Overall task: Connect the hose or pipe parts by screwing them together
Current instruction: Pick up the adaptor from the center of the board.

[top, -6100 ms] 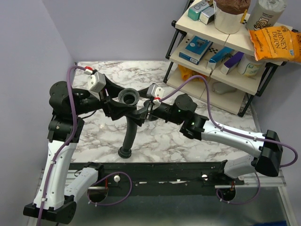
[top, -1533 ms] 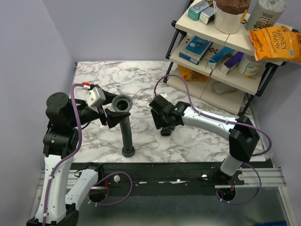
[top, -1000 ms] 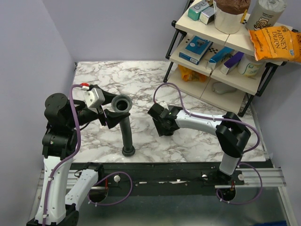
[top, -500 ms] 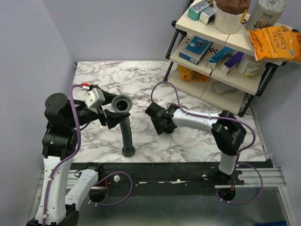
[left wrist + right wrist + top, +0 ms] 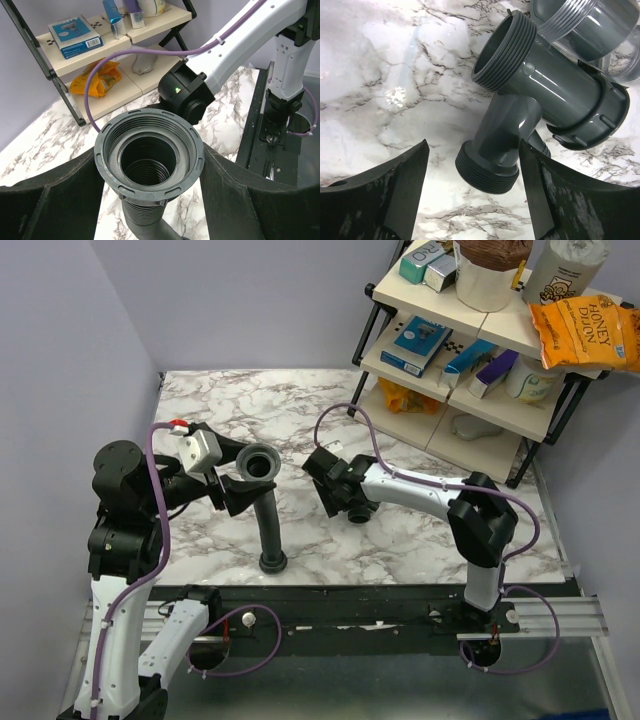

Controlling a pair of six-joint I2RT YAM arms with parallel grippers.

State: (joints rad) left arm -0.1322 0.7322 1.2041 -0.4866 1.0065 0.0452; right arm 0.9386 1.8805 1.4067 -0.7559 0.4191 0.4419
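Swinging nearer the hose [image 5: 268, 525], my right gripper [image 5: 471, 150] has spread its jaws wide above the Y fitting [image 5: 555, 95]. It lies loose on the marble table [image 5: 380, 75], right of the hose. My left gripper [image 5: 232, 490] clamps the upright hose's top collar nut [image 5: 149, 156].

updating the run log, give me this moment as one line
left jaws: shut on hose collar | right jaws: open over Y fitting | Y fitting: lying on table, not joined
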